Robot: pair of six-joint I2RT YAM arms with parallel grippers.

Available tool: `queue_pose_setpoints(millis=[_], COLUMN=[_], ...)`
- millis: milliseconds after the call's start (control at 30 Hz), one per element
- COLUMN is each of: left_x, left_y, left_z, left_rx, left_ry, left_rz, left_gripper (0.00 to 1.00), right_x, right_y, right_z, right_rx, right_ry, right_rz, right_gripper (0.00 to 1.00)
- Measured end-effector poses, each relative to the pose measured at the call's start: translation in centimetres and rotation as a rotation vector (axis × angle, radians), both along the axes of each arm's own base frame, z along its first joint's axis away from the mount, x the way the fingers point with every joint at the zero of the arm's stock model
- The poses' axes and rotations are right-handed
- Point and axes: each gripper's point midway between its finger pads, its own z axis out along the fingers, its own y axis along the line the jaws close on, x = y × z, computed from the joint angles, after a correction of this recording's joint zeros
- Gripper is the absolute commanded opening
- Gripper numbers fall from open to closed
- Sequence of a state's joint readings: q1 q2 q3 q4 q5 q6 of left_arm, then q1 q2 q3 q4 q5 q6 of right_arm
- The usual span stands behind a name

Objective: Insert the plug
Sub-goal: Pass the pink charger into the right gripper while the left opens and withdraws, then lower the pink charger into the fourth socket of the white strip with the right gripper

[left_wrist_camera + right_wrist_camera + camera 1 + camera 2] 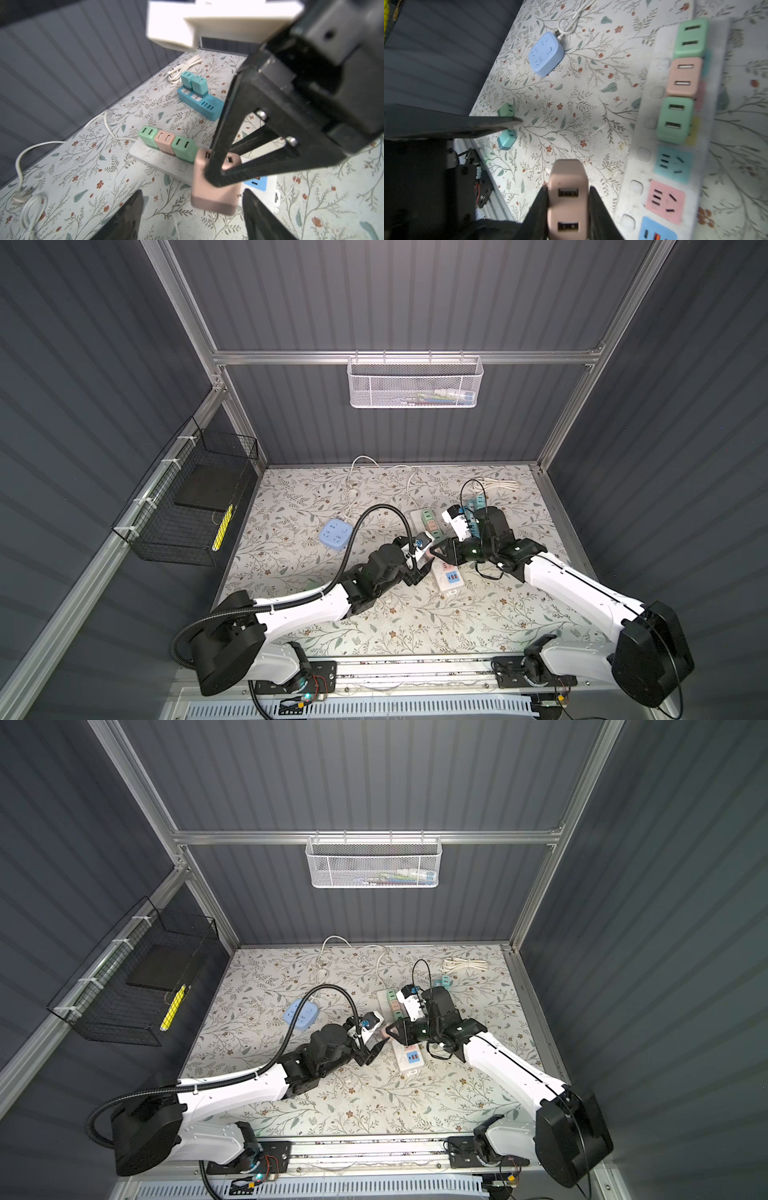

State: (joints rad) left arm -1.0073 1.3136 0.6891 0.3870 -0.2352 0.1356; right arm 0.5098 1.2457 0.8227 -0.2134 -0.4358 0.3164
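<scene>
- The right end effector (568,190) is clamped on the pink plug (214,197), one finger on each long side.
- The plug hangs in the air over the surface (291,572), just left of the white power strip (641,133).
- The left end effector (192,199) is just left of the plug. Its fingers are apart and it holds nothing.
- So the right arm is the one to push the plug in.
- The strip runs from far to near. Three plugs fill its far part, and the last of them is a green plug (673,120).
- Two sockets are free: a light blue socket (672,164) next to that green plug, and a pink socket (664,204) nearer to us.
- Both free sockets lie to the right of the held plug. The pink socket is about level with it, and the light blue one is a bit farther.
- The plug's long side runs the same way as the strip, like the plugs already in.
- Its two USB holes face up. The pins are hidden, so I think they point down.
- I think the plug must go a little right, then straight down.
</scene>
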Motion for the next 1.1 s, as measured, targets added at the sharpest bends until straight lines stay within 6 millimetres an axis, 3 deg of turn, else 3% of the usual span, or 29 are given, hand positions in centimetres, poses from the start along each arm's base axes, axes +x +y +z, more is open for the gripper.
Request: queue_pose_setpoints(millis=[133, 267, 400, 600, 733, 1100], left_x=[0.6, 1.8, 2.4, 3.5, 4.1, 4.3], left_y=[3.0, 6.0, 8.7, 12.0, 12.8, 12.7], left_z=[0.3, -2.6, -5.2, -7.0, -7.1, -6.8], left_rx=[-0.084, -0.104, -0.136, -0.203, -0.236, -0.252], left_ry=[0.025, 0.11, 0.183, 0.255, 0.275, 0.299], left_rz=[0.154, 0.363, 0.538, 0.695, 0.73, 0.702], left_gripper=[0.95, 1.0, 1.0, 1.0, 1.0, 1.0], right_x=[1.0, 1.9, 2.7, 3.3, 3.9, 5.0], right_y=[-2.1, -4.1, -5.1, -5.4, -5.2, -4.8], right_z=[-0.7, -2.0, -3.2, -5.4, -6.0, -7.2], right_rx=[-0.089, -0.195, -0.266, -0.331, -0.335, -0.336], right_ry=[-0.054, -0.08, -0.089, -0.063, -0.073, -0.082], right_rz=[-0.102, -0.185, -0.223, -0.237, -0.259, -0.283], right_gripper=[0.23, 0.23, 0.23, 0.23, 0.23, 0.23])
